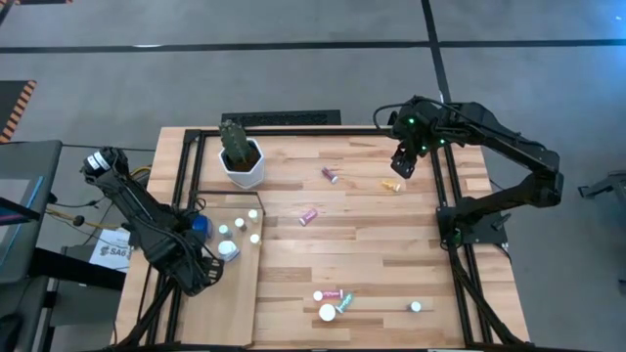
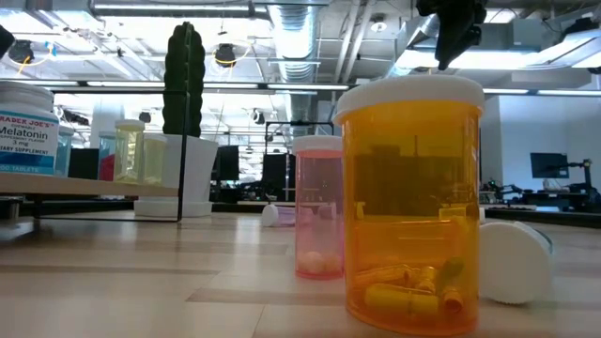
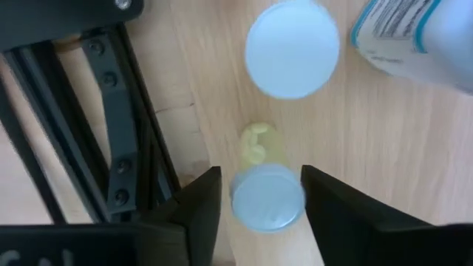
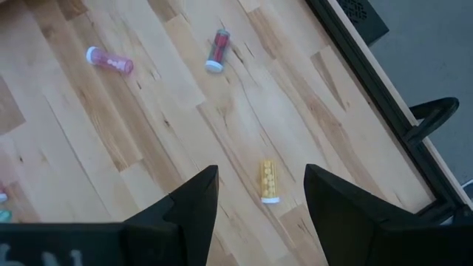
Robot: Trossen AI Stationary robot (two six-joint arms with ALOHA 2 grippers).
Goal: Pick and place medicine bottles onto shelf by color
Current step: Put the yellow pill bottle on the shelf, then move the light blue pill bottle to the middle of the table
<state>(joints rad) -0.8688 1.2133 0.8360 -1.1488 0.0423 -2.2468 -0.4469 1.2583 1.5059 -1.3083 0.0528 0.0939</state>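
Two dark arms over planked tabletop (image 1: 372,254). Left gripper (image 3: 262,203) bent low over pale plywood shelf (image 1: 235,303) at table's left side, fingers parted, straddling upright pale-yellow bottle with white cap (image 3: 267,198), apparently without clamping. Right gripper (image 4: 259,193) reaching high over far right of table, jaws wide, empty, above small amber bottle lying on its side (image 4: 267,181). Other bottles scattered on tabletop.

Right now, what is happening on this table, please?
Two robot arms are sorting small bottles onto the shelf. The left gripper is over the shelf, its fingers apart on either side of a white-capped bottle standing there. The right gripper hangs open above a yellow bottle lying on the table. More bottles lie scattered on the table.
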